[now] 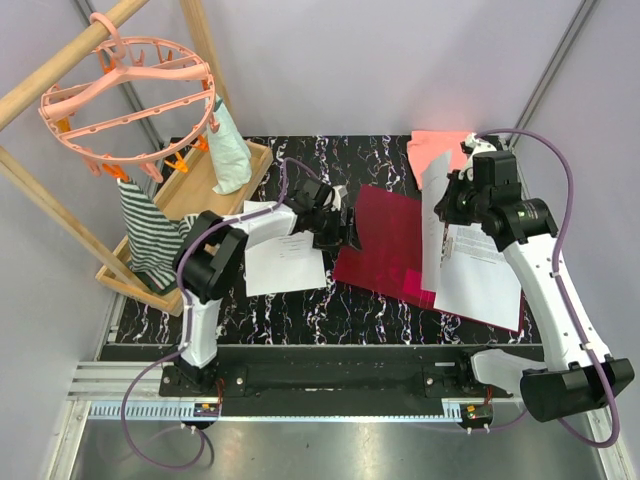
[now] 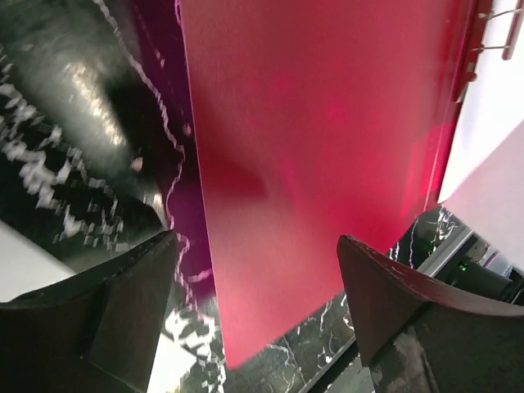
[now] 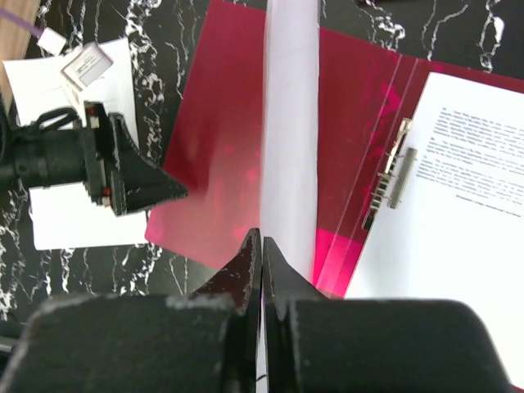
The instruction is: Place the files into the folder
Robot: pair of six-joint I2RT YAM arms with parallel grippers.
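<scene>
top external: my right end effector (image 1: 450, 198) is pinched shut on the held sheet (image 1: 433, 240). the sheet stands on edge over the middle of the open folder (image 1: 385, 235), its long axis along the folder's fold. the filed sheet (image 1: 480, 285) already lies on the folder's clip half, the half nearer my right arm. my left end effector (image 1: 348, 235) sits at the outer edge of the folder's bare flap. a loose sheet (image 1: 285, 270) lies on the worktop (image 1: 400, 312) just beyond that edge, partly under my left arm. the contact between fingers and paper is too small to make out here.

left wrist: left end effector (image 2: 255, 246) spread wide, holding nothing. the bare flap of the folder (image 2: 311, 147) fills the gap ahead of the fingers. whether the pads touch it, i cannot tell. the clip (image 2: 491, 37) is cut off at the frame corner.

right wrist: right end effector (image 3: 260, 246) closed flat on the held sheet (image 3: 291, 123), which runs straight away from the fingertips over the flap, just beside the fold. the clip (image 3: 395, 176) and filed sheet (image 3: 467, 188) lie to the clip side of it.

judgement: the coming move turns on swinging the sheet toward the clip half. my right arm is the nearer one. the sheet's far edge is out of frame.
</scene>
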